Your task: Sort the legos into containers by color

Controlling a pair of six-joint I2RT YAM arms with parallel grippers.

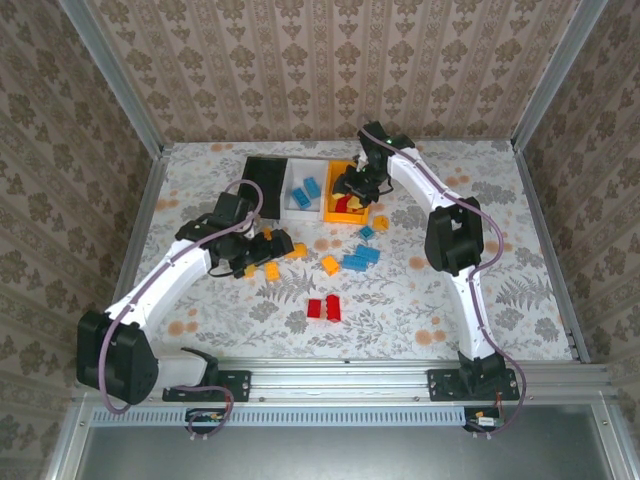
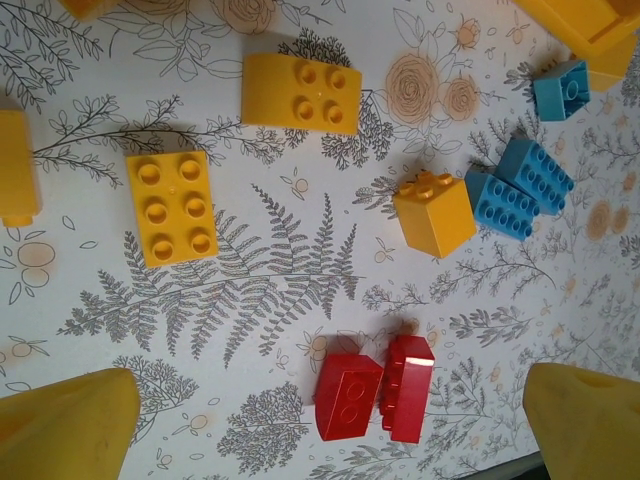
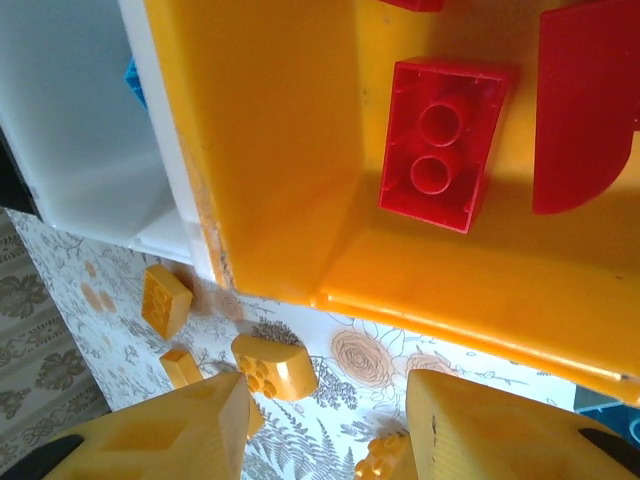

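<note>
- Legos (image 1: 329,264) loose on the floral table (image 1: 500,300), spread between the two arms.
- Nearest the arm bases: red pair (image 1: 322,308), side by side and touching.
- A little farther out: lone yellow brick (image 2: 435,212), just beside a blue pair (image 1: 360,259) whose two bricks touch each other.
- Left of those: left gripper (image 1: 268,245), low over the table. Spreads its yellow fingers (image 2: 70,425) wide and clasps nothing. Sits among a yellow cluster (image 1: 271,270) of four pieces, all just beside it.
- Beyond the blue pair: small blue brick (image 1: 366,232) and, near it, another yellow piece (image 1: 381,222), both just short of the orange bin (image 3: 270,150).
- Farthest back: containers (image 1: 296,170) in a row, walls touching. Black bin (image 1: 265,180) on the left, white bin (image 3: 70,120) in the middle, orange bin on the right.
- Inside the white bin: blue bricks (image 1: 310,186), two at least.
- Inside the orange bin: red brick (image 3: 440,145) lying upside down, hollow underside up, beside a red curved piece (image 3: 580,110). Inside of the black bin too dark to tell.
- Over the near edge of the orange bin: right gripper (image 3: 325,395). Hangs with its fingers (image 3: 480,430) parted and grips nothing. Rounded yellow brick (image 3: 275,365) on the table below, just outside the bin wall.
</note>
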